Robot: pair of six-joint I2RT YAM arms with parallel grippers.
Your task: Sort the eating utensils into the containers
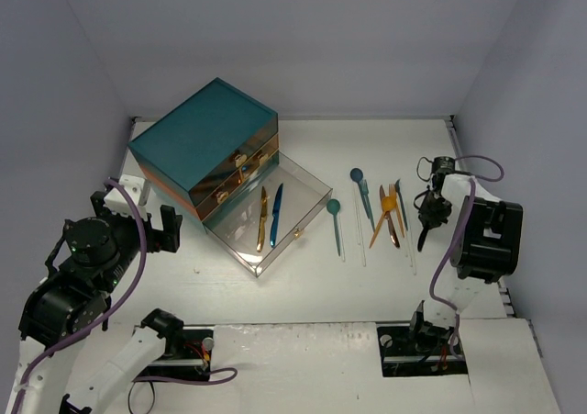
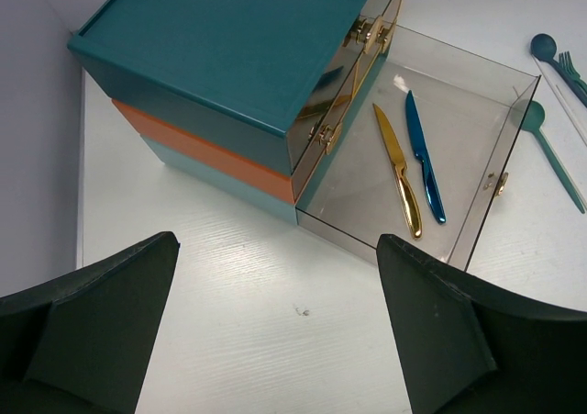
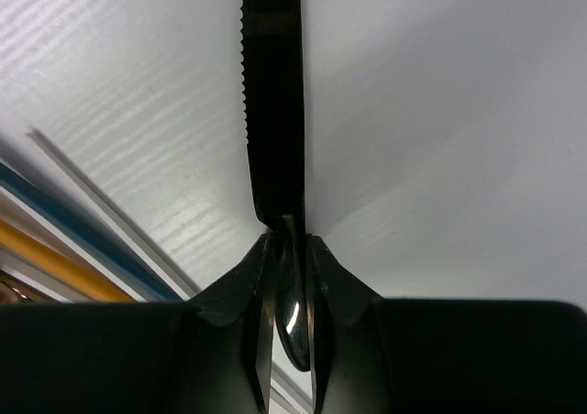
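Right gripper (image 3: 292, 249) is clamped on the handle of the black knife (image 3: 273, 102), whose serrated blade points away over the white table (image 3: 440, 111) at the right of the scene. Whether the knife has left the surface, I cannot tell.

Just left of it lies the unsorted group: orange-gold pieces (image 1: 387, 217), a teal spoon (image 1: 336, 226) and some thin clear and teal ones beside them, all loose on the table. Further left, one clear drawer (image 1: 301, 192) stands pulled out of the teal chest (image 1: 204, 134) and holds a gold knife (image 1: 262, 219) and a blue knife (image 1: 275, 214) side by side. Left gripper (image 2: 275, 285) hangs near the chest, fingers spread, empty.

By my reckoning the sort is at an early stage: two pieces are in, one is in hand, and most are left.
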